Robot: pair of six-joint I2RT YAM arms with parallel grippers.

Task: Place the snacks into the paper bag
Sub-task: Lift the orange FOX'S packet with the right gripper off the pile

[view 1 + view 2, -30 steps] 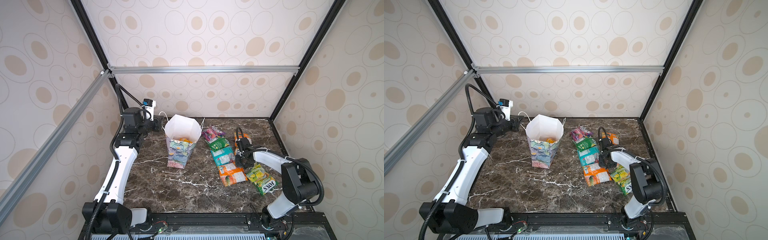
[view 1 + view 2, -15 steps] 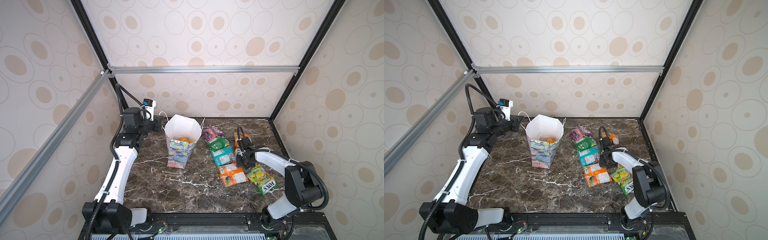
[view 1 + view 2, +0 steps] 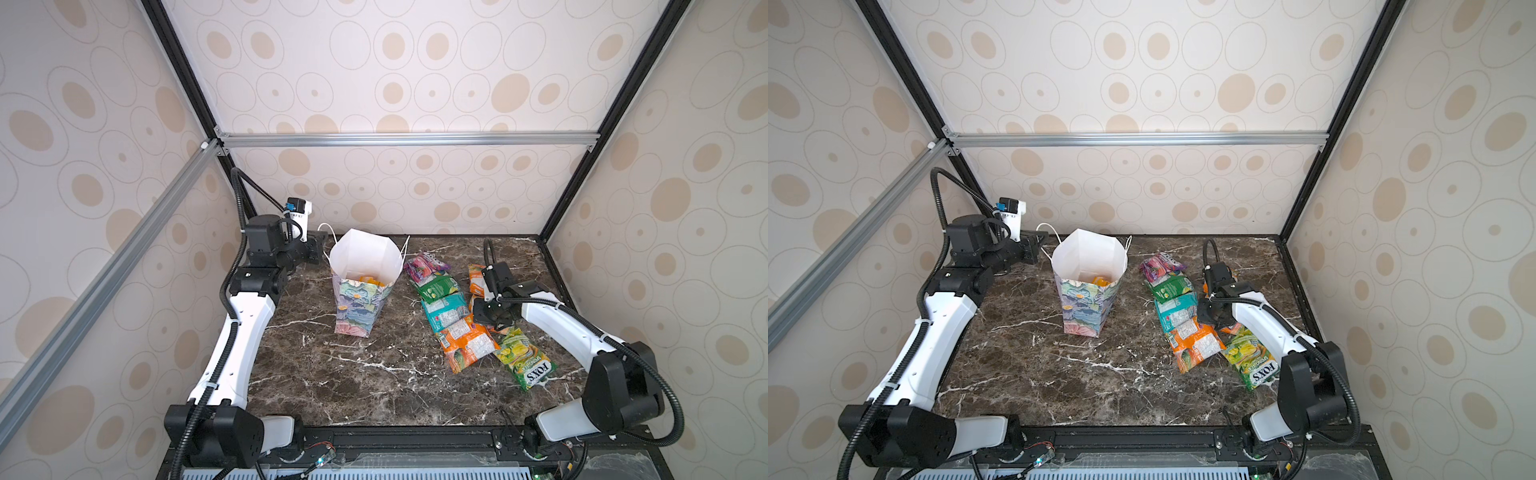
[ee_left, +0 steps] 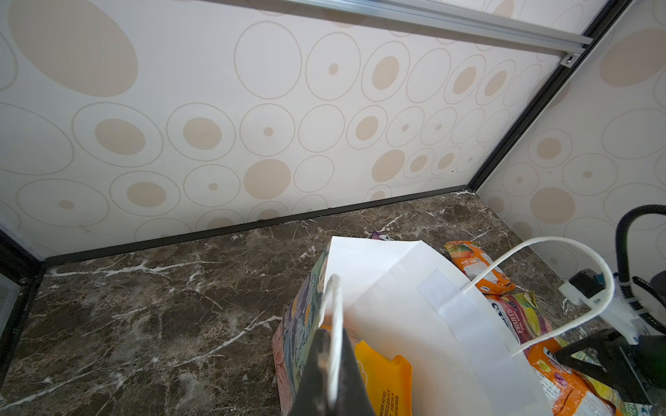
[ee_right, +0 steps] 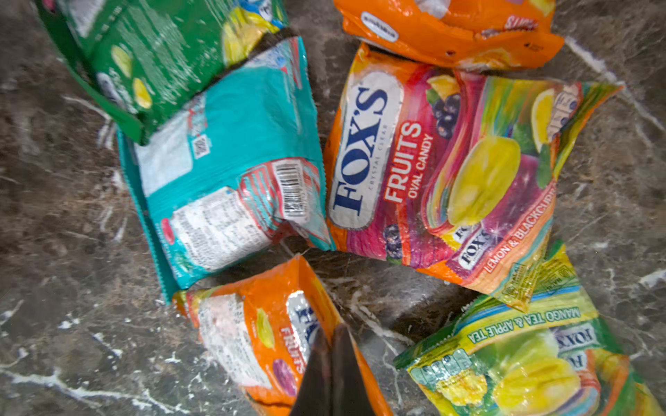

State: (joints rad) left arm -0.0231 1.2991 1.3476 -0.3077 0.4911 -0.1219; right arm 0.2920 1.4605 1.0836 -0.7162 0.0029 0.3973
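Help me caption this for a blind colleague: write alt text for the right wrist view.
The right hand, closed, sits at the edge of an orange packet on a dark marble table; whether it grips it is unclear. Around it lie a teal packet, a green packet, a yellow-green packet, a second orange packet and a FOX'S Fruits packet.

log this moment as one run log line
left end effector: shut on paper bag handle | right end effector: shut on orange packet | paper bag: upright, yellow packet inside
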